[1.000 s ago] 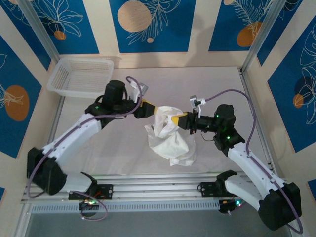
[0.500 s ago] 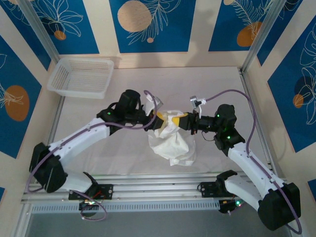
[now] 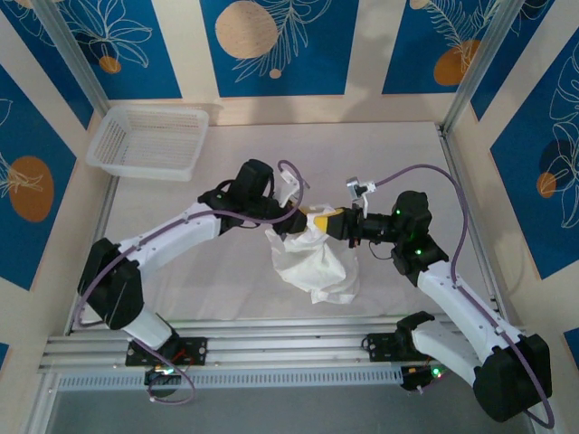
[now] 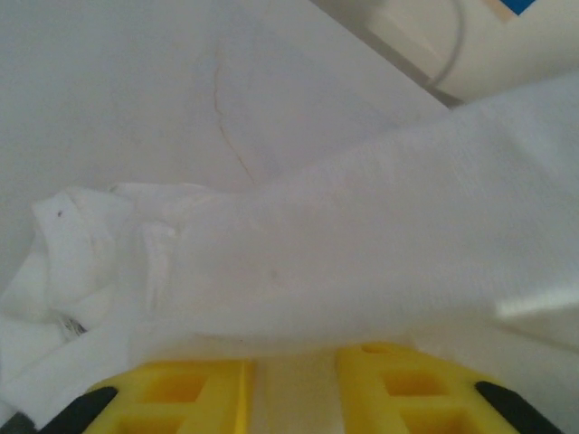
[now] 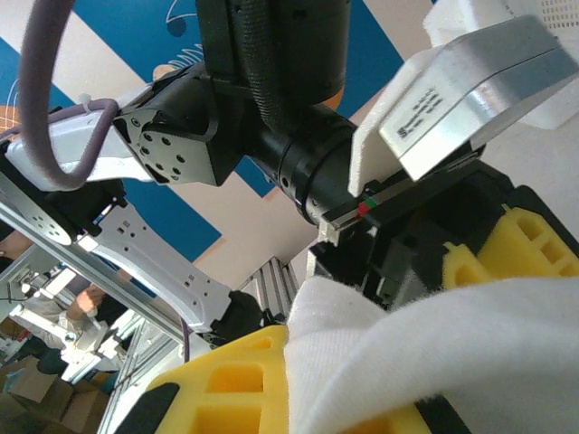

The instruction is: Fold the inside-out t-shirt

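The inside-out t-shirt is a white, wrinkled bunch hanging from mid-air down to the table's middle. My right gripper holds its top edge from the right; in the right wrist view, cloth is pinched between the yellow fingers of that gripper. My left gripper meets the same top edge from the left, nearly touching the right one. In the left wrist view, white cloth fills the narrow gap between the yellow fingers of that gripper. A fold sags to the left below.
A white mesh basket stands at the table's back left corner. Metal frame posts and patterned walls close in the sides. The left arm's wrist and camera sit close in front of the right gripper.
My left arm has swung right to the shirt's held top edge, and its jaws have narrowed around the cloth. The right arm and the hanging shirt have stayed in place.
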